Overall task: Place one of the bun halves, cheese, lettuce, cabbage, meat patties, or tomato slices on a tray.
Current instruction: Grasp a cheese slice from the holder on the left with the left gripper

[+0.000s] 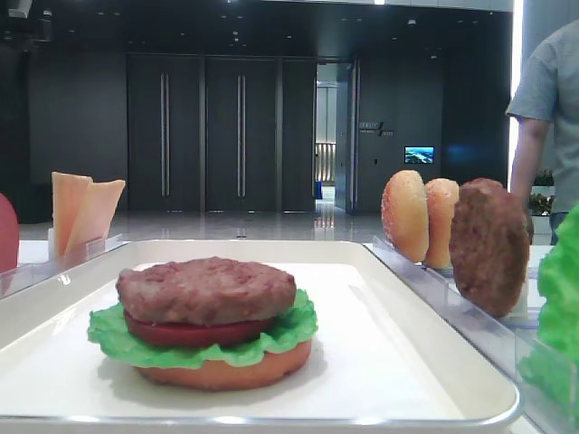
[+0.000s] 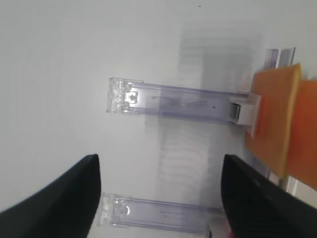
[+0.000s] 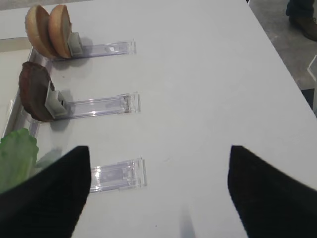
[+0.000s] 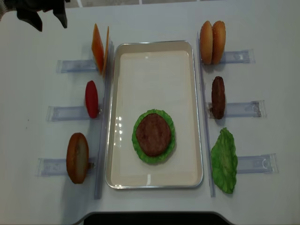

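Observation:
The white tray holds a stack: bun half, lettuce, tomato slice and a meat patty on top. Two cheese slices stand on edge in the rack left of the tray's far corner. In the left wrist view the cheese shows at the right. My left gripper hangs open and empty over the table, left of the cheese, and also appears as a dark shape, the left gripper. My right gripper is open and empty over bare table.
Clear racks flank the tray. On the left stand a tomato slice and a bun half. On the right stand two bun halves, a patty and a lettuce leaf. A person stands beyond the table.

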### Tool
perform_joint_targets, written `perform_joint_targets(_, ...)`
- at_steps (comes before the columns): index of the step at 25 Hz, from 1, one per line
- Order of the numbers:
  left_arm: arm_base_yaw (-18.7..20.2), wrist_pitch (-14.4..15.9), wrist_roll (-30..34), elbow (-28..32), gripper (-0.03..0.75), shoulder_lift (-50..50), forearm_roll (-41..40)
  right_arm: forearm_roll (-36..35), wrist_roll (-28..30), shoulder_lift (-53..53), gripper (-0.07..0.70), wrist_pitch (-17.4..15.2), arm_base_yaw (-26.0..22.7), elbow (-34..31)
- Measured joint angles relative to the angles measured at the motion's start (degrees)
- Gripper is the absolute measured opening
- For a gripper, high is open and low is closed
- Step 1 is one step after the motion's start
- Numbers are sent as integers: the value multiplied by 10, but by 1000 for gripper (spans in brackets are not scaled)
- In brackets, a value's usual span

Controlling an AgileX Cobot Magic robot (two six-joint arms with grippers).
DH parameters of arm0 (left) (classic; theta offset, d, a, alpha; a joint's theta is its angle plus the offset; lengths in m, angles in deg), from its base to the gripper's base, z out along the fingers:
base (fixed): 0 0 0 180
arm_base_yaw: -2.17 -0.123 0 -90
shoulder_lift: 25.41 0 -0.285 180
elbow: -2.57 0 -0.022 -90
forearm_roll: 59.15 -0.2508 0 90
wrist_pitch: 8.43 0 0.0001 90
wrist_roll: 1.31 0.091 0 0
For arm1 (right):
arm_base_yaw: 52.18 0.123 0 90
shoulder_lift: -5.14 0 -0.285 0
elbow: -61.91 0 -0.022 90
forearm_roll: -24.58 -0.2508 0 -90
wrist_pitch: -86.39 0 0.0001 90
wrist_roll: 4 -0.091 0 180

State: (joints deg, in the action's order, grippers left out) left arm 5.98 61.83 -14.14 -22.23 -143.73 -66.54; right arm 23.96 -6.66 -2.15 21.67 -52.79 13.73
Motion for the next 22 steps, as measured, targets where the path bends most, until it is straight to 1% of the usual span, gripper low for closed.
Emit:
perform_joint_targets(12,88,0,-65,0,577,0,-16,0,1,0,540,0,0,0)
perform_joint_targets(16,119,0,-76,0,577,-1,-17,0,1,0,539,0,0,0)
perform_joint_targets(19,138,0,-90,0,577,-10,-20,0,1,0,539,0,0,0)
perform_joint_targets(22,148,0,-104,0,577,-20,-22,0,1,0,539,0,0,0)
